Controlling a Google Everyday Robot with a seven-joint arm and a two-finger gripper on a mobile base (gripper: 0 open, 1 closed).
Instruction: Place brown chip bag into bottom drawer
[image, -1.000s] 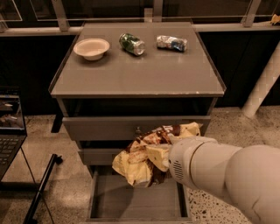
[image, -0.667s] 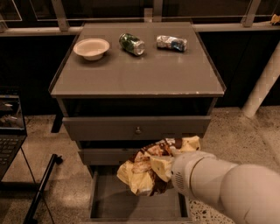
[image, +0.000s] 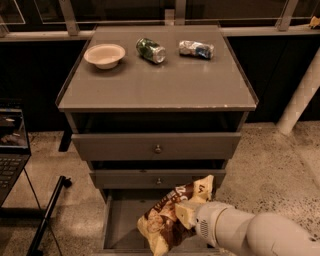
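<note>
White arm's gripper (image: 186, 216) is clenching the crinkly foil bag (image: 161, 227), brown with tan ends, holding it tilted over the open bottom drawer (image: 120, 220), a plain grey box; a round bowl (image: 104, 54), green can (image: 151, 50) and crushed silver can (image: 196, 49) are lying on the flat cabinet top (image: 155, 85).

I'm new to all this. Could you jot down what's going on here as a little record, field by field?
Pincer: pincer low in front of the cabinet, over the open drawer, gripping the bag
Held item: brown chip bag, crumpled, over the drawer's inside
Bottom drawer: bottom drawer pulled out, grey floor showing
Upper drawers: upper drawers, two, with round knobs
Cabinet top: cabinet top holds a pale bowl, a green can on its side, and a crushed silver-blue can
</note>
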